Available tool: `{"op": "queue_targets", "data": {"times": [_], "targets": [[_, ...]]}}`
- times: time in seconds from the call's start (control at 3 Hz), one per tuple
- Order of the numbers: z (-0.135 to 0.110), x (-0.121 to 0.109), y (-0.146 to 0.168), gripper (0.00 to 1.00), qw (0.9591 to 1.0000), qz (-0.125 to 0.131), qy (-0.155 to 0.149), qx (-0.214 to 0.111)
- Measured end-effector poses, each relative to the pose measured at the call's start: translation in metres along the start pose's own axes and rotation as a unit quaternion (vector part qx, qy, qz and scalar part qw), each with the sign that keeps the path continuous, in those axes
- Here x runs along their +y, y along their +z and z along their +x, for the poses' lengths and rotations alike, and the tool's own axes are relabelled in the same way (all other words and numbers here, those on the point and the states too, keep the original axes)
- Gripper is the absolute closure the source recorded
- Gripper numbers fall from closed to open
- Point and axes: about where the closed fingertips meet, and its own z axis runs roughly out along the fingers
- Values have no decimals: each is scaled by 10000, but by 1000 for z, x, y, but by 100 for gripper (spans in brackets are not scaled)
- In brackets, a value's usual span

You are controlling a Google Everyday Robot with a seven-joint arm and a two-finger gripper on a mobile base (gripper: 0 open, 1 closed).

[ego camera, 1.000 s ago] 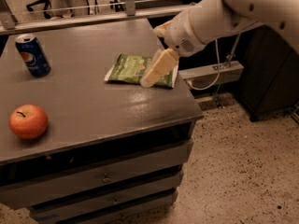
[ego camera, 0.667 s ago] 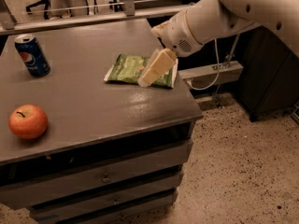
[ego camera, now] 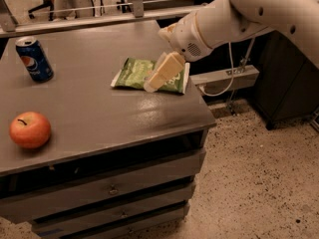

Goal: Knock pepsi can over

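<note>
pepsi can (ego camera: 34, 59) upright, axis vertical | gripper (ego camera: 151, 85) over chip bag (ego camera: 132, 72), perhaps touching

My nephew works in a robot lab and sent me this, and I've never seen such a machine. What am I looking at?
The big white tube coming in from the upper right is a robot arm. Its tan tip is the claw, the part that grabs or pushes things. It is over a green chip bag near the right edge of a grey table with drawers below; whether it touches the bag I cannot tell. There is one camera, looking down from the drawer side; where it is mounted I cannot say. At the far left a blue pepsi can stands upright; the robot is meant to knock it over. An apple lies near the front left corner. The claw is far from the can.
</note>
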Motion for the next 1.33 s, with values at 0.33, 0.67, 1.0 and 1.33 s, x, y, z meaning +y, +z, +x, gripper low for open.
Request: {"op": "queue_targets", "data": {"times": [0.33,0.67,1.0,1.33], "targets": [[-19,-15,41,0,9990,-77,-90,-428],[-46,-39,95,0,9953,-202,-198,-923],[-80,-61,154,0,9892,-332,-300,-1395],[-113,-72,208,0,9826,-514,-281,-1764]]}}
